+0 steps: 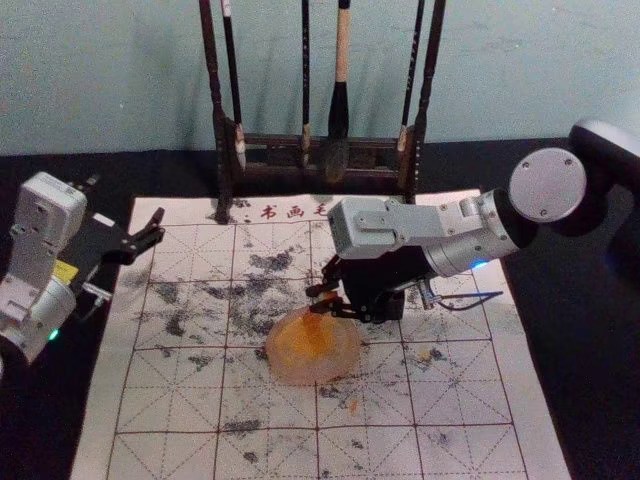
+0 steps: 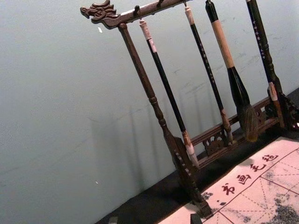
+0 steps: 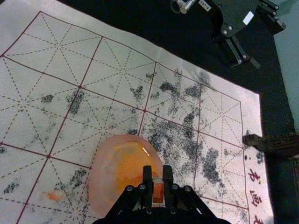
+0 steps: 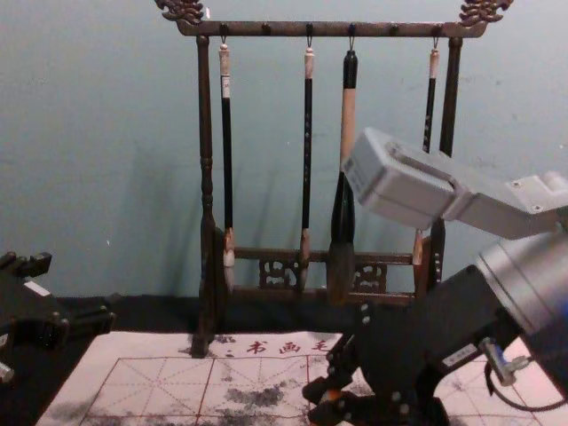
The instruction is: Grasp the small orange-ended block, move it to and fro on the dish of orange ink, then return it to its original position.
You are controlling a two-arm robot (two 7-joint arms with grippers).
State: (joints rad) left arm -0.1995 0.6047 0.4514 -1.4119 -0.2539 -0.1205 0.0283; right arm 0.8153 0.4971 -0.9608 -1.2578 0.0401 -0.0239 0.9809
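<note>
- Block [image 1: 325, 298], seen in the head view, sits in the right gripper [image 1: 319, 298], its jaws drawn in around it, at the far edge of the dish [image 1: 283, 366]. Orange ink [image 1: 310, 340] covers the middle of the dish, which lies on a gridded mat [image 1: 180, 400] marked with dark smudges. The left gripper [image 1: 128, 200] hangs by the mat's far left corner, jaws wide with nothing between them. Beyond the mat stands a wooden rack [image 1: 270, 148] with brushes [image 1: 338, 110] hanging from it.
- In the left wrist view, the tips of the left gripper [image 2: 154, 219] show well apart. The rack has a carved dragon head [image 2: 100, 11] at one end of its top bar, and the brushes hang bristles down.
- In the right wrist view, the jaws of the right gripper [image 3: 158, 184] pinch the block from both sides, its orange face showing between them, and the dish lies just past the tips. Whether the block touches the ink, I cannot tell.
- In the chest view, the right gripper reaches in low from the right, tilted downward, a bit of orange showing at its jaws. The left gripper is at the left edge, jaws spread.
</note>
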